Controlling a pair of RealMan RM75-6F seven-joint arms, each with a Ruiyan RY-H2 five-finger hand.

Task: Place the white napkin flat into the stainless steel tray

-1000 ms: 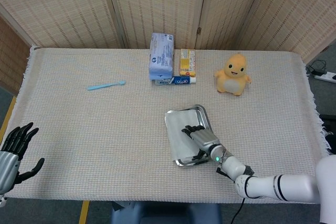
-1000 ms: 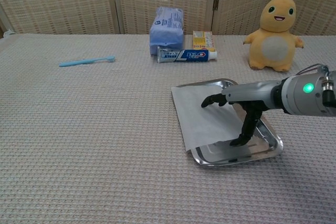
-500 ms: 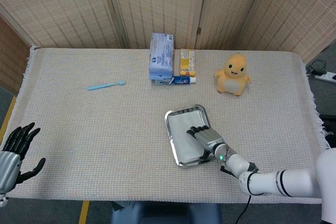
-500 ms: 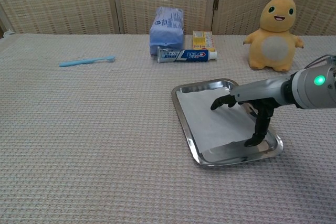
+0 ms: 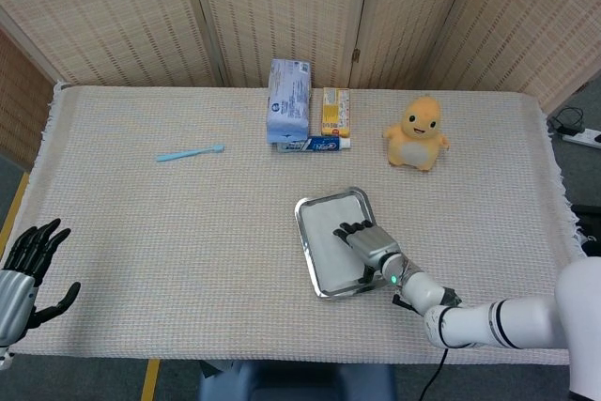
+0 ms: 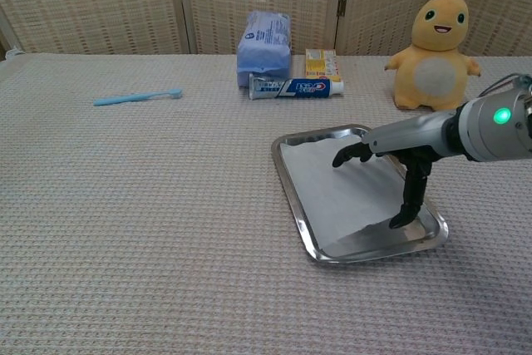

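Observation:
The stainless steel tray [image 5: 302,232] [image 6: 293,199] lies right of the table's centre, near the front. The white napkin [image 5: 325,232] [image 6: 331,193] lies flat inside it and covers most of the bottom; a strip of bare metal shows at the near end. My right hand [image 5: 368,247] [image 6: 397,149] is over the tray's right side with fingers spread. Its fingertips [image 6: 352,154] hover over the napkin and one digit points down to the tray floor. It holds nothing. My left hand [image 5: 23,274] is off the table's front left corner, fingers apart and empty.
A blue toothbrush [image 5: 190,152] [image 6: 137,97] lies at the far left. At the back stand a blue tissue pack [image 5: 288,100] [image 6: 263,37], a toothpaste tube [image 5: 315,144] [image 6: 295,86], a yellow box [image 5: 335,111] and a yellow plush toy [image 5: 416,133] [image 6: 436,43].
The napkin, which overhung the tray's left rim, has slid fully inside the tray. My right hand has shifted slightly right and lifted. The left hand has not moved.

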